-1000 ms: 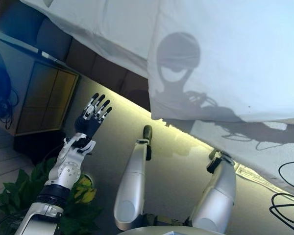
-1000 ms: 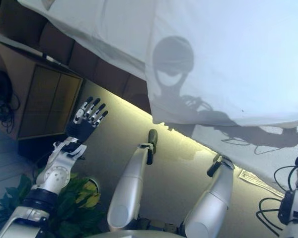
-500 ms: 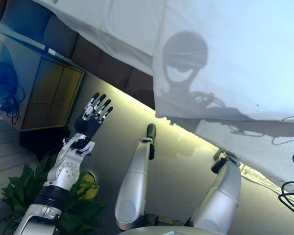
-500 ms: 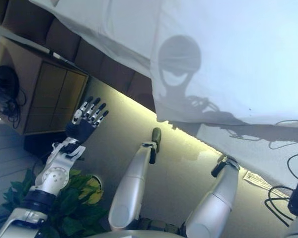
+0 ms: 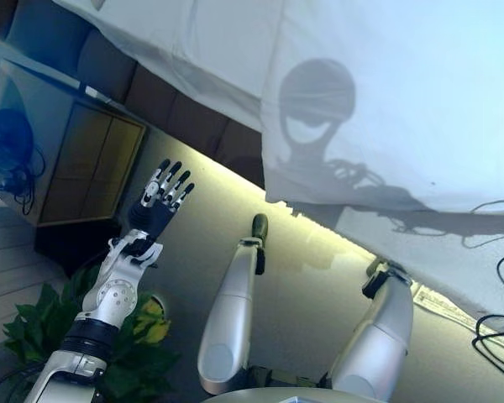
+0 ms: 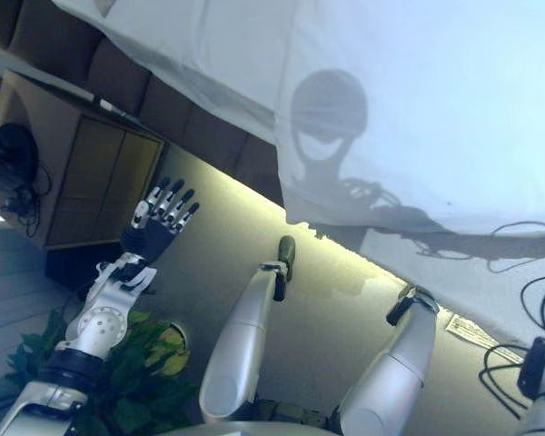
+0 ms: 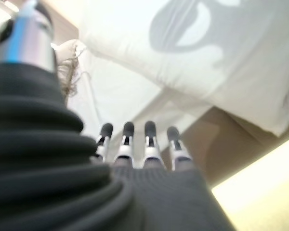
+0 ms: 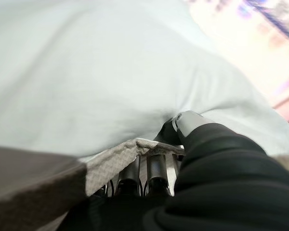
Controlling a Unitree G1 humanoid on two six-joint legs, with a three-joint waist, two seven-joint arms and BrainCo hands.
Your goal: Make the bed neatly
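Note:
A white duvet (image 5: pixel 386 101) covers the bed, its hanging corner (image 5: pixel 273 189) over the bed's side. A second white sheet (image 5: pixel 193 42) lies under it, above the brown bed base (image 5: pixel 176 117). My left hand (image 5: pixel 158 201) is raised beside the bed, open with straight fingers, touching nothing; the left wrist view shows its fingertips (image 7: pixel 127 130) apart from the duvet (image 7: pixel 221 62). In the right wrist view my right hand (image 8: pixel 183 125) has its thumb on top of the duvet (image 8: pixel 86 82) and its curled fingers (image 8: pixel 151 175) under the hemmed edge (image 8: pixel 111 166).
A wooden nightstand (image 5: pixel 76 159) with cables on it stands at the left by the bed. A green potted plant (image 5: pixel 143 336) sits on the floor under my left arm. A lit strip of floor (image 5: pixel 319 252) runs along the bed.
The whole picture has shifted a little, so the camera has moved. My left hand stays raised and open; the duvet's corner hangs as before.

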